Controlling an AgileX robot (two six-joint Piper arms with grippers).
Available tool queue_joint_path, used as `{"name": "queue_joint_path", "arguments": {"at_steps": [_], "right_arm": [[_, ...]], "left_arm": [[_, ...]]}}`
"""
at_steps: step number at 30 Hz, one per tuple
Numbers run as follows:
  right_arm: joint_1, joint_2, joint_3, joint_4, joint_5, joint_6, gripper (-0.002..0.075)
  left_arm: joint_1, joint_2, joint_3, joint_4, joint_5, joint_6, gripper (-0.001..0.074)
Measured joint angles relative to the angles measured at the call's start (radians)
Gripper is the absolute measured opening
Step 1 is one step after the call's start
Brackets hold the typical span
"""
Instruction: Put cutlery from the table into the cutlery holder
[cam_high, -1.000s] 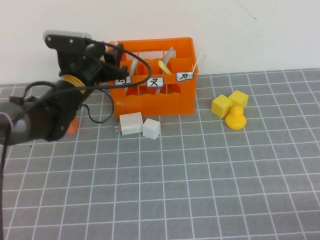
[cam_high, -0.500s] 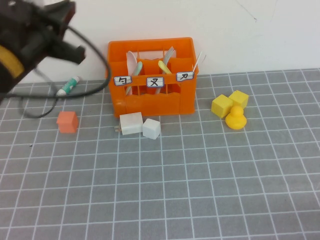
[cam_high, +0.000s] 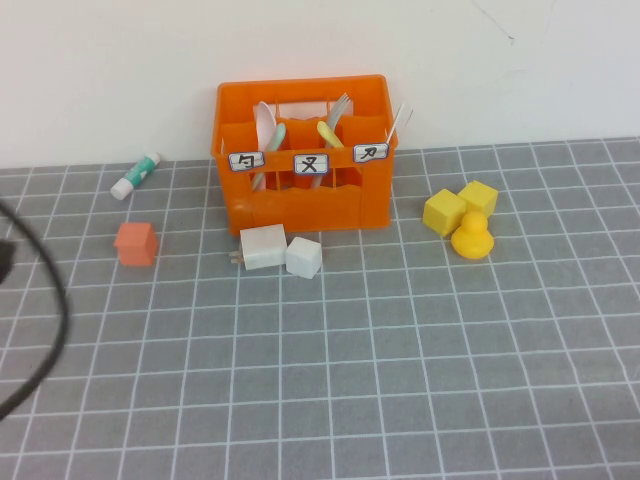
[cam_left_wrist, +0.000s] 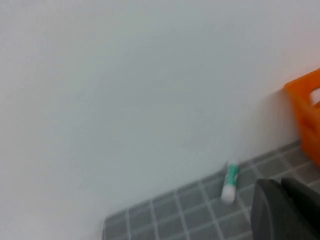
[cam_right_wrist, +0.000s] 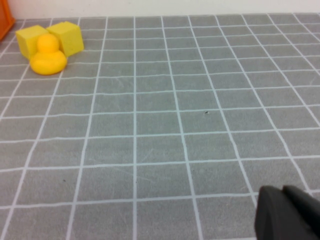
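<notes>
The orange cutlery holder (cam_high: 300, 195) stands at the back of the table (cam_high: 330, 380), against the wall. The pale spoon (cam_high: 263, 125) stands in its left compartment. The grey-green fork (cam_high: 341, 104) stands further right, beside a yellow-handled utensil (cam_high: 327, 132). A corner of the holder shows in the left wrist view (cam_left_wrist: 307, 112). My left gripper (cam_left_wrist: 287, 212) is shut and empty, raised to the left of the holder and outside the high view. My right gripper (cam_right_wrist: 290, 215) is shut and empty, low over the mat to the right.
A teal-and-white tube (cam_high: 136, 175) lies left of the holder, also in the left wrist view (cam_left_wrist: 230, 181). An orange cube (cam_high: 135, 243), two white blocks (cam_high: 263, 247), two yellow cubes (cam_high: 443, 212) and a yellow duck (cam_high: 471, 238) sit on the mat. A black cable (cam_high: 50, 320) hangs at left.
My left arm has pulled back from the holder to the left and out of the high view. The pale spoon now stands uncovered in the left compartment.
</notes>
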Motion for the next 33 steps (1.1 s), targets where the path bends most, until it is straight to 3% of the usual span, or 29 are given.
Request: {"name": "queue_joint_path", "arguments": {"at_steps": [16, 20, 25, 33], "right_arm": [[0.000, 0.000, 0.000, 0.000, 0.000, -0.010, -0.0003], [0.000, 0.000, 0.000, 0.000, 0.000, -0.011, -0.0003], [0.000, 0.000, 0.000, 0.000, 0.000, -0.012, -0.0003], [0.000, 0.000, 0.000, 0.000, 0.000, -0.012, -0.0003]], "left_arm": [[0.000, -0.294, 0.166, -0.270, 0.214, -0.027, 0.0000], [0.000, -0.373, 0.262, -0.343, 0.221, 0.064, 0.0000], [0.004, -0.515, 0.373, -0.550, 0.222, 0.314, 0.0000], [0.153, -0.761, 0.580, -0.767, 0.142, 0.416, 0.0000]]}}
